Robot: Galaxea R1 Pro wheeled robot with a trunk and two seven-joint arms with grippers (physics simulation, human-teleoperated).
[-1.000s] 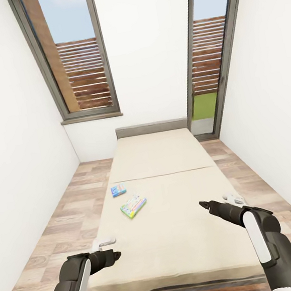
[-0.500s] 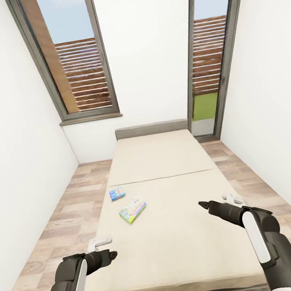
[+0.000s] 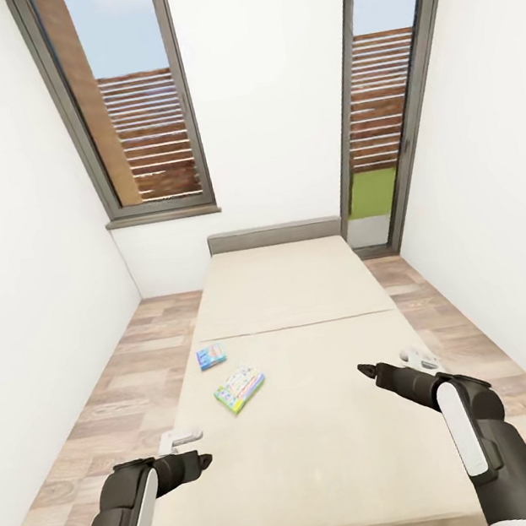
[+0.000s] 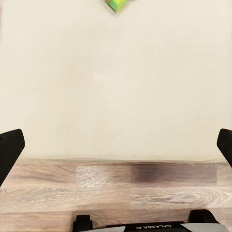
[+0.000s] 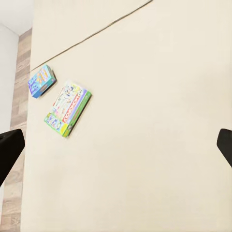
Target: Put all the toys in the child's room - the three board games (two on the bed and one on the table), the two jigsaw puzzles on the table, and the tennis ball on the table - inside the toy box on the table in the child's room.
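Note:
Two board games lie on the bed (image 3: 328, 449), left of its middle: a small light blue box (image 3: 212, 355) and, nearer to me, a longer green-edged box (image 3: 239, 388). The right wrist view shows the blue box (image 5: 40, 80) and the green-edged box (image 5: 67, 108) flat on the mattress. A green corner of a box (image 4: 116, 4) shows in the left wrist view. My left gripper (image 3: 194, 448) hangs open over the bed's near left edge. My right gripper (image 3: 388, 362) is open above the mattress, right of the games. The table, toy box, jigsaw puzzles and tennis ball are out of view.
White walls stand close on both sides of the bed, with strips of wood-plank floor (image 3: 99, 410) between. A tall window (image 3: 134, 105) and a glass door (image 3: 374, 107) are at the far end, behind the grey headboard (image 3: 274, 234).
The whole picture has shifted: the bed and games sit slightly lower and nearer, so the camera has moved toward the bed. Both arms keep their pose, grippers open.

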